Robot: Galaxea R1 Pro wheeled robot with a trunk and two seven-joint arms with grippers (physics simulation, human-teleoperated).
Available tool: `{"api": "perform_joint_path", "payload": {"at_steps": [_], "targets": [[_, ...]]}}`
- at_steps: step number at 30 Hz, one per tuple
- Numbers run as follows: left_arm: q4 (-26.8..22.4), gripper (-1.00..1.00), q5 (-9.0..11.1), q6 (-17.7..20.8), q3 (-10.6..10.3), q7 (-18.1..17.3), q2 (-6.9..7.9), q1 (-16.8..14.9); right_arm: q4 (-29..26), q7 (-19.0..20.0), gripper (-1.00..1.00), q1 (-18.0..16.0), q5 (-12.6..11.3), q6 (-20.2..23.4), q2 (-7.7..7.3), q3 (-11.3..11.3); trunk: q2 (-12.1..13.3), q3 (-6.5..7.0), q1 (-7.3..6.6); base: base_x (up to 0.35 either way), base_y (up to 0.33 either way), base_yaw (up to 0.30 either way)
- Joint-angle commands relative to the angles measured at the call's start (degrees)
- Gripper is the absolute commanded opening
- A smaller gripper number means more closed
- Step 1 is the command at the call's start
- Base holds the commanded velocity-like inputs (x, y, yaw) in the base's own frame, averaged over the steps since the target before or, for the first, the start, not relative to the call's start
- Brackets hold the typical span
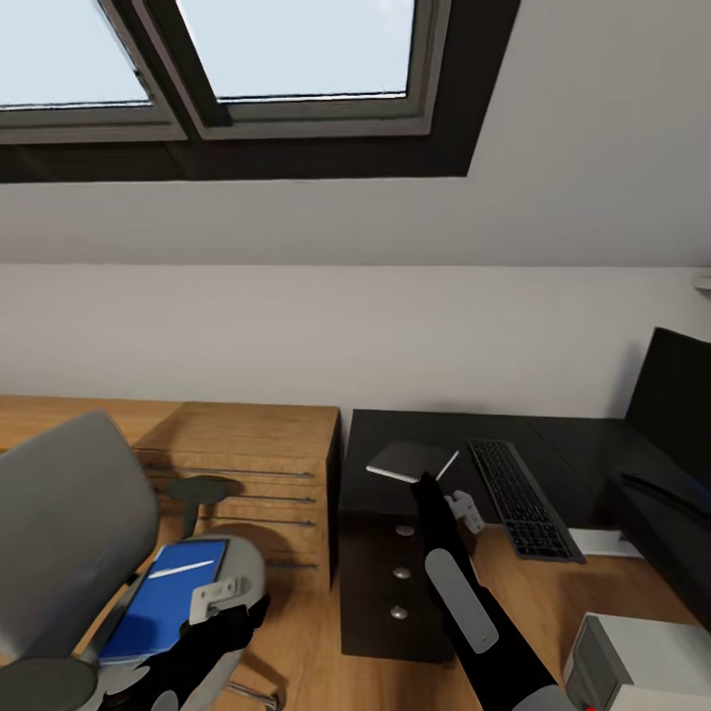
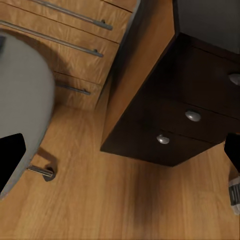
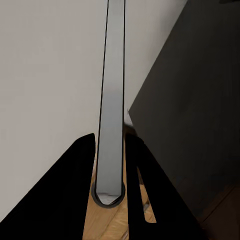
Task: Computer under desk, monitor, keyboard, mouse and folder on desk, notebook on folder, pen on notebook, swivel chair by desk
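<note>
Folder (image 1: 163,597) lies on the swivel chair (image 1: 69,533) seat, lower left of the head view. Left gripper (image 1: 225,604) hovers beside it, jaws apart, empty. Right gripper: holding the notebook. Recommend descending squarely over the folder's near edge before closing.

Head view overlooks desk (image 1: 578,444); left wrist faces its drawers (image 2: 192,116).

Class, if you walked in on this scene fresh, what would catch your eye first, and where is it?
Probably the bright blue folder lying on the grey swivel chair at lower left. Next, the skylight overhead, and the black desk at right, with the keyboard on it and the notebook held above it.
</note>
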Motion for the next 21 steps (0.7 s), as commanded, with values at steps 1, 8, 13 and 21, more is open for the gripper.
{"api": "perform_joint_path", "payload": {"at_steps": [1, 8, 13, 21], "targets": [[-0.09, 1.00, 0.61, 0.17, -0.12, 0.58, 0.05, -0.01, -0.03, 0.03, -1.00, -0.05, -0.46, -0.46, -0.03, 0.16, -0.03, -0.06, 0.04, 0.321, 0.000, 0.000], [-0.06, 1.00, 0.62, 0.12, -0.06, 0.70, 0.05, -0.01, 0.58, 0.17, -1.00, -0.05, -0.28, -0.46, -0.08, 0.85, -0.03, -0.06, 0.04, 0.105, 0.000, 0.000], [-0.06, 1.00, 0.69, 0.10, -0.06, 0.69, 0.05, -0.01, 2.25, 0.16, -1.00, -0.05, -0.29, -0.51, -0.13, 0.99, -0.03, -0.06, 0.04, 0.011, 0.000, 0.000], [-0.06, 1.00, 0.82, 0.10, -0.05, 0.72, -0.07, -0.01, 3.00, 0.03, -1.00, -0.05, -0.37, -0.71, -0.12, 0.90, -0.03, -0.06, 0.04, 0.002, 0.000, 0.000]]}}
